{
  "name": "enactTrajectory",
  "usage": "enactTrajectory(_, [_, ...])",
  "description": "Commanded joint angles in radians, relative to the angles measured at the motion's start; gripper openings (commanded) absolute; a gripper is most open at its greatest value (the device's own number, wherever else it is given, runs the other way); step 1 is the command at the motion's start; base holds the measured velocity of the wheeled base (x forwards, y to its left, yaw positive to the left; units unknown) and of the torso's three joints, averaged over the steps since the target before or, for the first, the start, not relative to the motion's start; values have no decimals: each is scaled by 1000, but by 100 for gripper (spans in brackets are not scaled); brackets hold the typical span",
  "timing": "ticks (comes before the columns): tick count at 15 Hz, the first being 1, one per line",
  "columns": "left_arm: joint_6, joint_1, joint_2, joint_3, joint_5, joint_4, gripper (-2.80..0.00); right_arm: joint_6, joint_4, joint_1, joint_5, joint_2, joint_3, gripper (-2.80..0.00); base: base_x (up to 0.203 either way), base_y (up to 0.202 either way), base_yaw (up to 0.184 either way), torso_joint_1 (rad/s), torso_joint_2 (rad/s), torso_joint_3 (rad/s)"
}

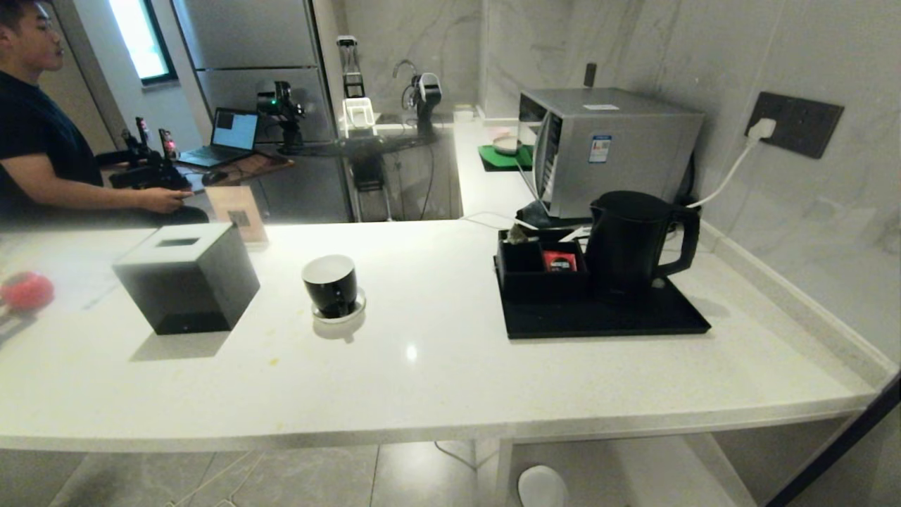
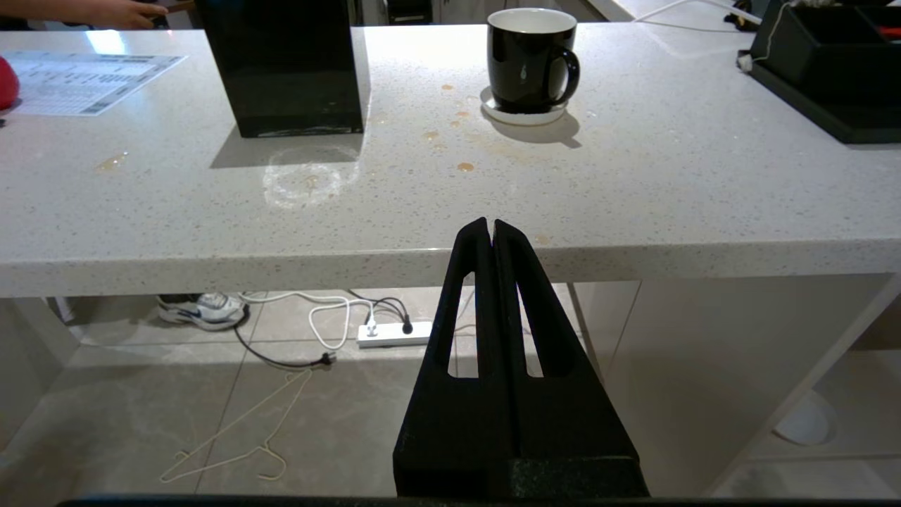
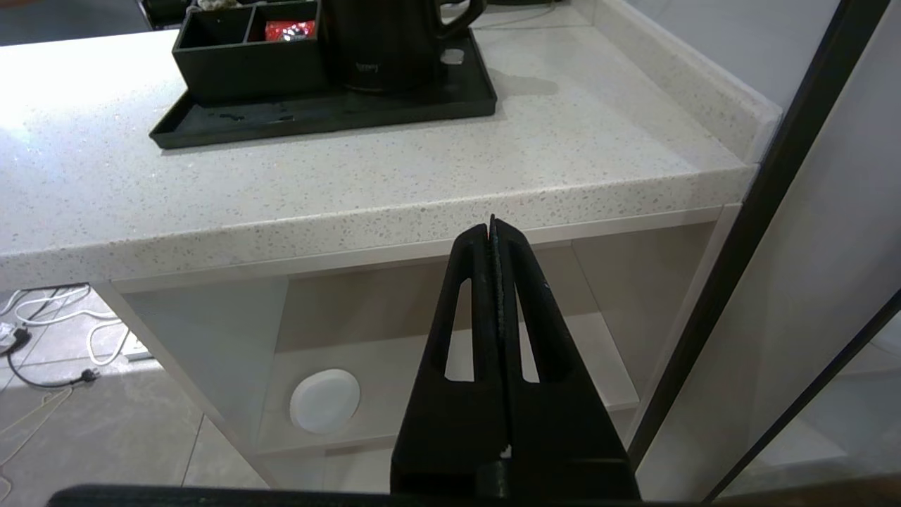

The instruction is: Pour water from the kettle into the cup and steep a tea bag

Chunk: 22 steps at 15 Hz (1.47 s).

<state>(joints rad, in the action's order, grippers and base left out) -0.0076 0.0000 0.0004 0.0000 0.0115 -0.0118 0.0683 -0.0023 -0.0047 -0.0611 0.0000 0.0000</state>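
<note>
The tall black kettle stands on a black tray at the right of the white counter, handle toward the wall. The small black cup with a white inside sits on its white saucer near the middle. A tiny pale tea bag rests in the left compartment of the tray's black organizer. Neither arm shows in the head view. My left gripper hangs shut and empty before the counter's front edge, well short of the cup. My right gripper is likewise shut and empty, below the edge in front of the kettle.
A black cube tissue box stands left of the cup, a red ball at the far left. A red packet lies in the organizer. A microwave sits behind the kettle. A person sits beyond the counter. Small brown drips mark the countertop.
</note>
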Motion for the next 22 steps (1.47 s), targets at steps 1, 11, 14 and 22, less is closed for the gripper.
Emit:
enactTrajectory(1, [-2,0,0,0,1,0,-280,1,-1,0,0,2,0,-280,0,0,0,0,0,0])
enactTrajectory(11, [-2,0,0,0,1,0,-280,-12,-1,0,3,2,0,-280,0,0,0,0,0,0])
enactTrajectory(14, [-2,0,0,0,1,0,-280,-13,-1,0,4,2,0,-280,0,0,0,0,0,0])
enactTrajectory(22, [-2,0,0,0,1,0,-280,-107,16,2,71,7,-45,-280,0,0,0,0,0,0])
